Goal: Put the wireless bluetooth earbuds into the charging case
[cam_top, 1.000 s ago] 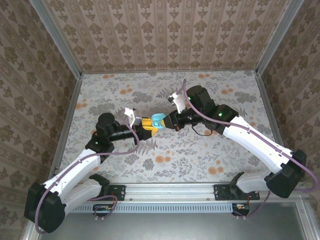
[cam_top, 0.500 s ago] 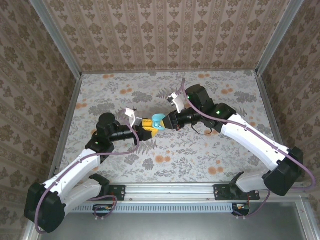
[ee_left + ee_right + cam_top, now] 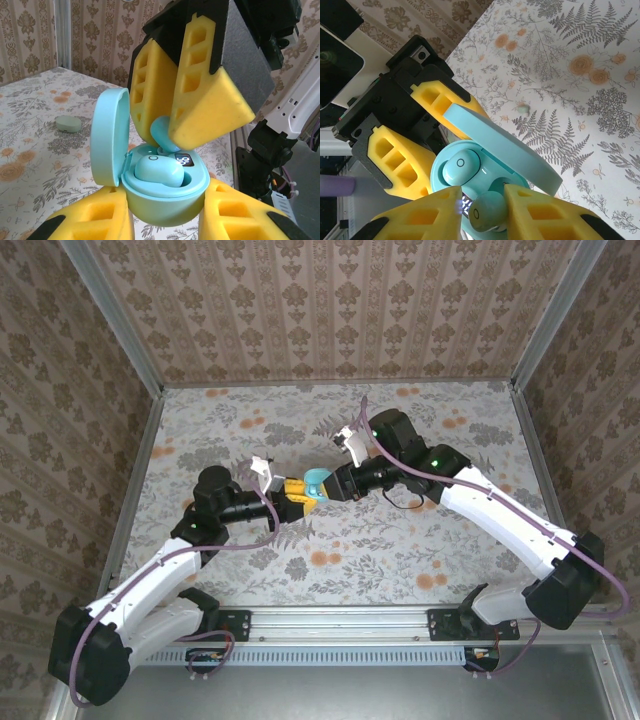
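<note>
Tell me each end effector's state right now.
Left end effector: closed on the charging case.
Right end effector: opening around an earbud.

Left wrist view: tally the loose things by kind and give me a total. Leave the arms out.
charging case: 1
earbuds: 2, one seated in the open case and one at its slot between the parted fingers
small pale-green object: 1, too small to identify
Total: 4
</note>
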Robot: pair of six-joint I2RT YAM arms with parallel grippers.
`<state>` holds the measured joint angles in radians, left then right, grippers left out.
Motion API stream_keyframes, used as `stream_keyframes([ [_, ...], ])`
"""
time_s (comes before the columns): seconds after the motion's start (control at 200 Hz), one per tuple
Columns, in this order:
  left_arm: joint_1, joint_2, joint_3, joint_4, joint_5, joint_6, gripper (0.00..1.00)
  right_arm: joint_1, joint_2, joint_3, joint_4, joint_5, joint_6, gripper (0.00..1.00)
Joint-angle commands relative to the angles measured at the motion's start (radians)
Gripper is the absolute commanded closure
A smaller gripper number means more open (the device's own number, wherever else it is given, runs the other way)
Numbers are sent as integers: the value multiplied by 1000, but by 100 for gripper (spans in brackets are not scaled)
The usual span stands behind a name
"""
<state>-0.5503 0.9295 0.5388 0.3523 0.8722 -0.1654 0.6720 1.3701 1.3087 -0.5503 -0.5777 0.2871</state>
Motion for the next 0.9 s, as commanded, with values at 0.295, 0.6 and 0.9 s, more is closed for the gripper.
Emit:
stream_keyframes([
  [0.295,-8,-23,32,70,28,-13,88,4,15,54,-79,51,4,66],
  [0.6,-10,-26,30,70,28,-11,88,3,15,75,-100,86,7,63],
  [0.9,-10,-21,27,71,21,-4,88,5,-28,83,-89,134,11,61],
])
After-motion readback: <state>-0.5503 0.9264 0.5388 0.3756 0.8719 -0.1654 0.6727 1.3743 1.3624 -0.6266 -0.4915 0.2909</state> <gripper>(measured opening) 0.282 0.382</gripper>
